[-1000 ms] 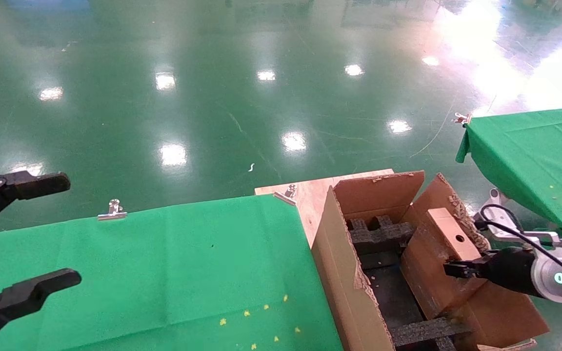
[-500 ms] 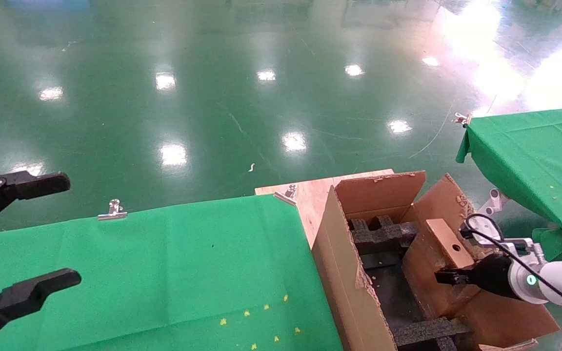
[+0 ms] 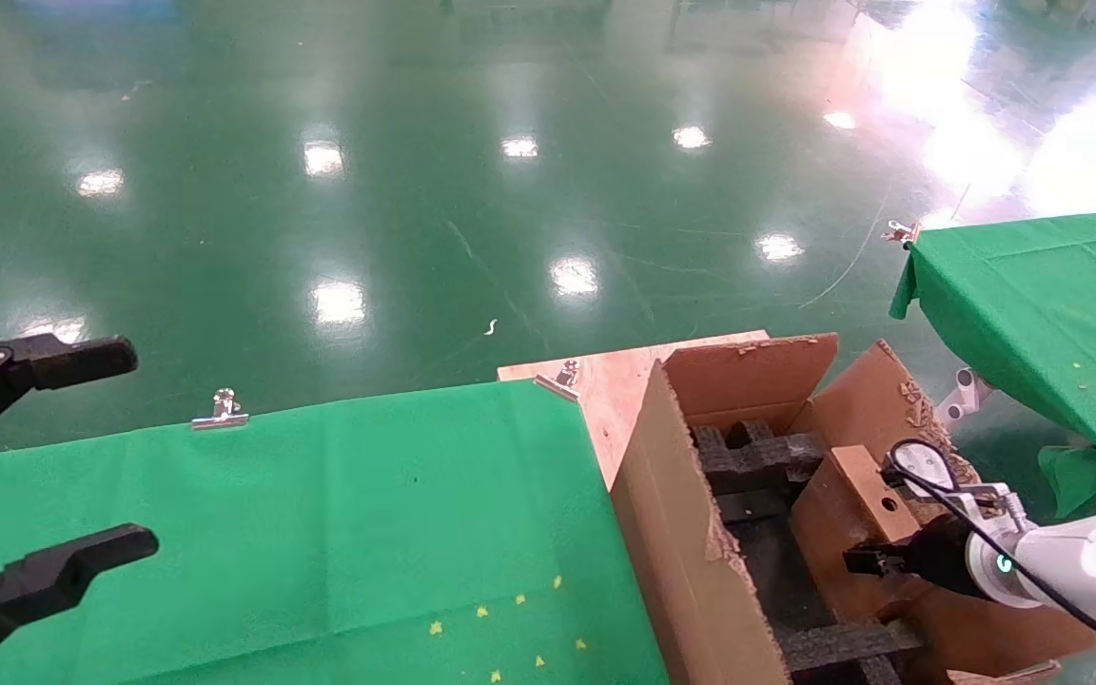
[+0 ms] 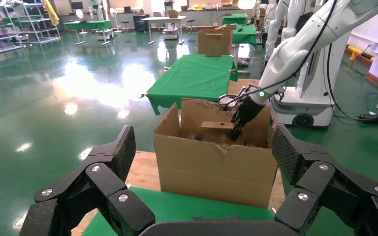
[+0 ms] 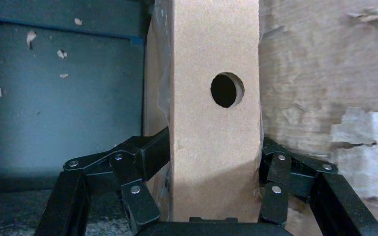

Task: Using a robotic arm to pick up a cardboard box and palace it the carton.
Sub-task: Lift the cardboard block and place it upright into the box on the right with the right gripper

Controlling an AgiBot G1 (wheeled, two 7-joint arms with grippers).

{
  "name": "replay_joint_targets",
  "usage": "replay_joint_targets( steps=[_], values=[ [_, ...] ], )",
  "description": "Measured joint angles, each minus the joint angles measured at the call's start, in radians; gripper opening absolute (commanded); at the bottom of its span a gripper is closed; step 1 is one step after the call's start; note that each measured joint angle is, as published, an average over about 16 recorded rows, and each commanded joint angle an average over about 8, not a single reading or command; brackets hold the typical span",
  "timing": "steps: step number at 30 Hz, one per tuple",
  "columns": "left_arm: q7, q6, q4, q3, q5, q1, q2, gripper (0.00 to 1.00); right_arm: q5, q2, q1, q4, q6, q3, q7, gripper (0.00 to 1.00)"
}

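A small brown cardboard box (image 5: 211, 113) with one round punched hole is gripped between the black fingers (image 5: 142, 157) of the right pincer (image 3: 876, 561), which is closed tight on its two sides. The white robotic arm (image 3: 1081, 571) reaches in from the right, so the box is held inside the open top of the large carton (image 3: 691, 542), above the black foam inserts (image 3: 757, 457) below the pincer. The left pincer (image 3: 29, 466) is held spread wide, with nothing in it, over the green worktop (image 3: 320, 533).
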Motion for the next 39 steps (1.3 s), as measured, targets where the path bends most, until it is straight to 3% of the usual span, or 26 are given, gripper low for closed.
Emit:
replay_joint_targets(
  steps=[19, 20, 27, 28, 39],
  values=[
    [0.000, 0.000, 0.000, 0.000, 0.000, 0.000, 0.000, 1.00, -0.320, 0.009, -0.080, 0.146, -0.104, 0.076, 0.259, 0.00],
    [0.000, 0.000, 0.000, 0.000, 0.000, 0.000, 0.000, 1.00, -0.331, 0.009, -0.084, 0.151, -0.108, 0.078, 0.268, 0.07],
    [0.000, 0.000, 0.000, 0.000, 0.000, 0.000, 0.000, 1.00, -0.376, 0.005, -0.105, 0.160, -0.120, 0.089, 0.304, 0.95],
    [0.000, 0.000, 0.000, 0.000, 0.000, 0.000, 0.000, 1.00, -0.379, 0.005, -0.107, 0.160, -0.120, 0.090, 0.307, 1.00],
    [0.000, 0.000, 0.000, 0.000, 0.000, 0.000, 0.000, 1.00, -0.383, 0.005, -0.103, 0.150, -0.116, 0.097, 0.311, 1.00]
  ],
)
